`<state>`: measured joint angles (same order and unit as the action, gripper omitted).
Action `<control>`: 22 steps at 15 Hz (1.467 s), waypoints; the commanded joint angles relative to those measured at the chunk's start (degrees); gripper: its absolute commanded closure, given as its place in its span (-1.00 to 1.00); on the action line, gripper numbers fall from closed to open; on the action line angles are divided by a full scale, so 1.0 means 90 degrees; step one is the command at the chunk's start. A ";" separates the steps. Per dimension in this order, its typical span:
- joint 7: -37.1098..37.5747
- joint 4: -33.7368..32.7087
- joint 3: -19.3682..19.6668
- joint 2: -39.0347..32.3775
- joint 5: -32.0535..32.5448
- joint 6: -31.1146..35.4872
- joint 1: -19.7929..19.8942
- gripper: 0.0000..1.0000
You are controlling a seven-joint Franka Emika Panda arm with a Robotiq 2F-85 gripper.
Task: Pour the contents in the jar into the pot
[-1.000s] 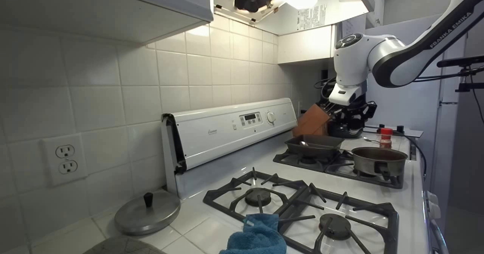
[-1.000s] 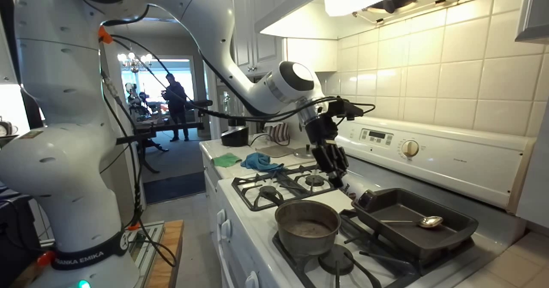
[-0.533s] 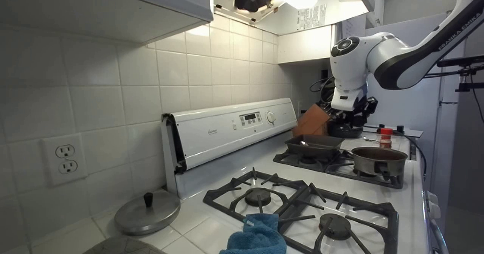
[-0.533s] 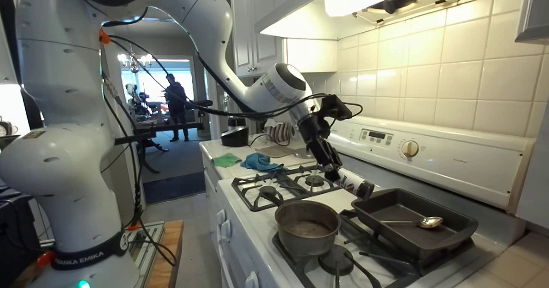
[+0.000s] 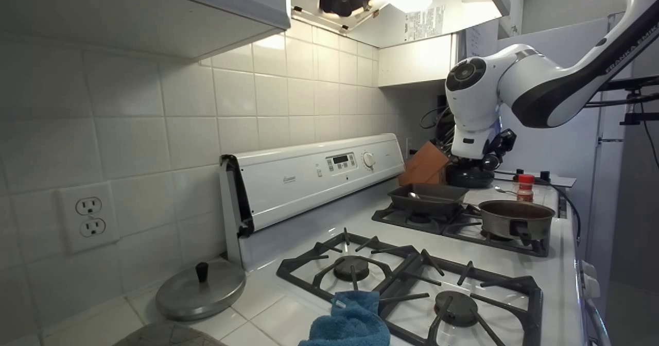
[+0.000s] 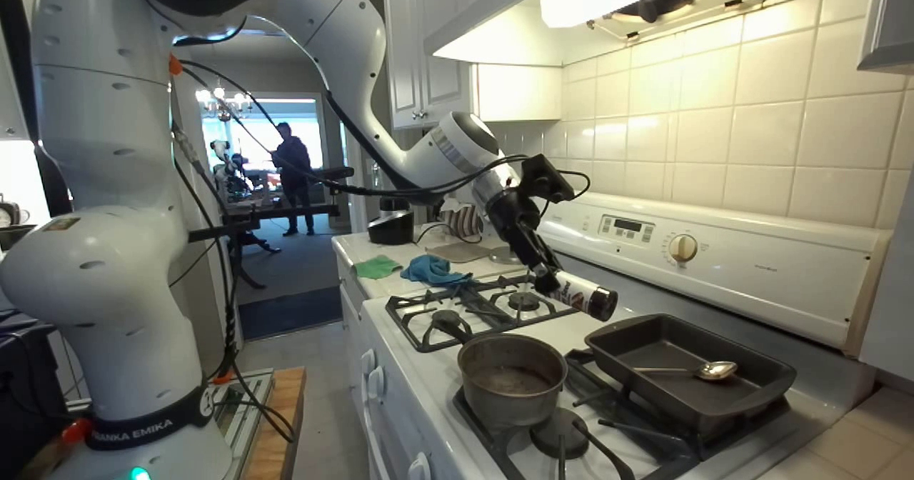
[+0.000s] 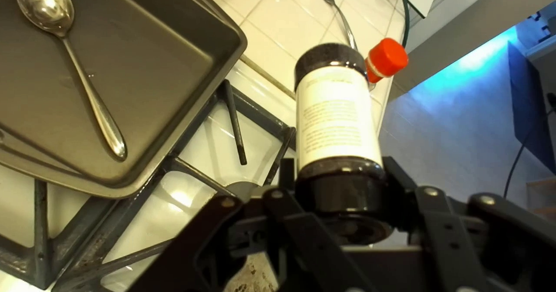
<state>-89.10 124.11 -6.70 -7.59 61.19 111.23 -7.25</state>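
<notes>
Jar (image 7: 336, 118), white-labelled and dark at both ends, hangs over the stove (image 6: 560, 331), tipped far towards its side; the hand (image 7: 341, 181) is clamped on one end. Clear of it, the saucepan (image 6: 511, 388) stands upright on the stove. A metal spoon (image 7: 82, 75) lies inside the baking pan (image 7: 150, 92) beside that saucepan, and a red-capped bottle (image 5: 525, 188) stands on the tiled bench (image 7: 278, 27).

There is one jar (image 7: 336, 114), one pot (image 6: 508, 403), one spoon (image 7: 88, 87), one fork (image 7: 341, 17).
</notes>
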 commanded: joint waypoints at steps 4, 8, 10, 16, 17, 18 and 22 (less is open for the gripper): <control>0.0947 -0.0026 -0.0084 -0.0077 0.0646 -0.0221 -0.0069 0.50; 0.1260 0.0017 -0.0143 -0.0060 0.0900 -0.0322 -0.0110 0.50; 0.1265 0.0041 -0.0190 -0.0021 0.0722 -0.0487 -0.0125 0.50; 0.1126 0.0032 -0.0300 -0.0044 0.0532 -0.0464 -0.0091 0.00; 0.1126 0.0039 -0.0314 -0.0034 0.0524 -0.0464 -0.0102 0.00; 0.1126 0.0042 -0.0319 -0.0029 0.0520 -0.0464 -0.0107 0.00; 0.1097 0.0026 -0.0343 -0.0087 0.0521 -0.0561 -0.0142 0.50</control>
<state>-78.94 124.60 -9.53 -7.97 65.97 107.15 -8.20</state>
